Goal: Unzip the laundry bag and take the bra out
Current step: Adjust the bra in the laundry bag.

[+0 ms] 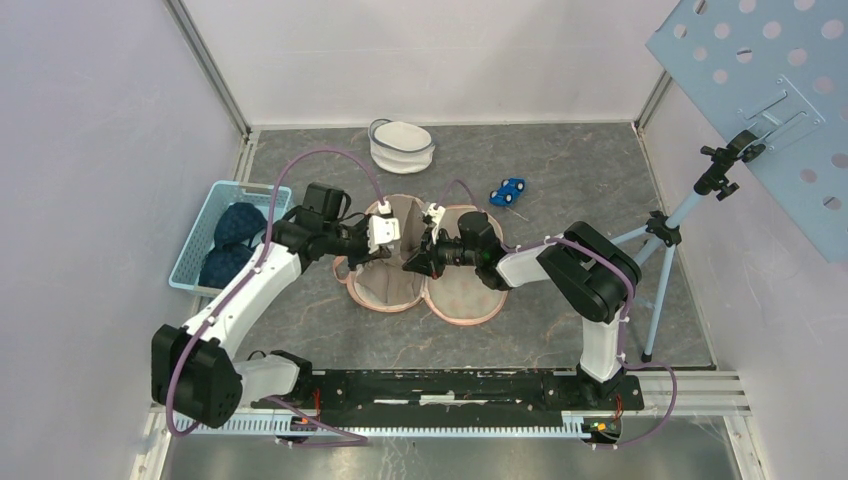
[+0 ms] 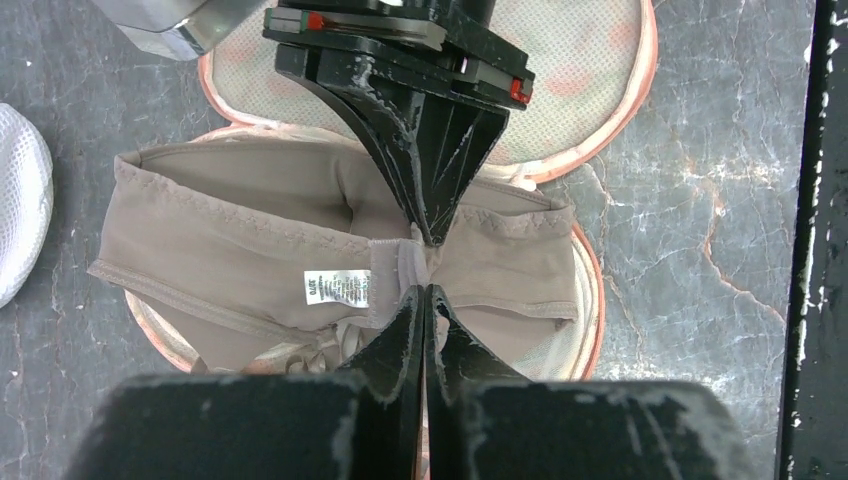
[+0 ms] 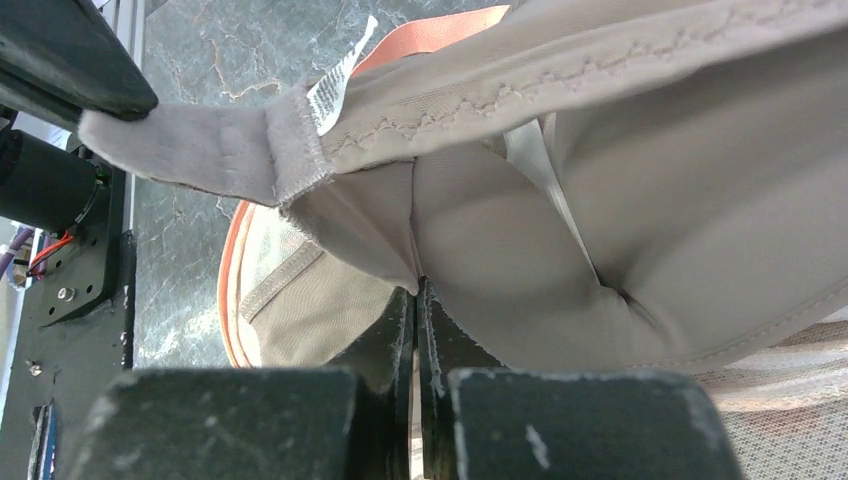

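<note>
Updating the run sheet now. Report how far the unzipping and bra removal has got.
Done: the laundry bag lies unzipped, both halves spread flat. In hand: the left gripper and right gripper are both shut on the beige bra, pinching its fabric from opposite sides. Left: carrying the bra clear, since it is not yet off the open bag.

**Both grippers clamped, tip to tip**

Seen from above, the left arm (image 1: 250,285) climbs toward 1 o'clock, then its forearm points to 3 o'clock. The right arm (image 1: 585,270) folds over and points to 9 o'clock. The left gripper (image 2: 425,300) and right gripper (image 3: 415,295) meet, jaws closed, each pinching the bra (image 2: 250,240).
</note>
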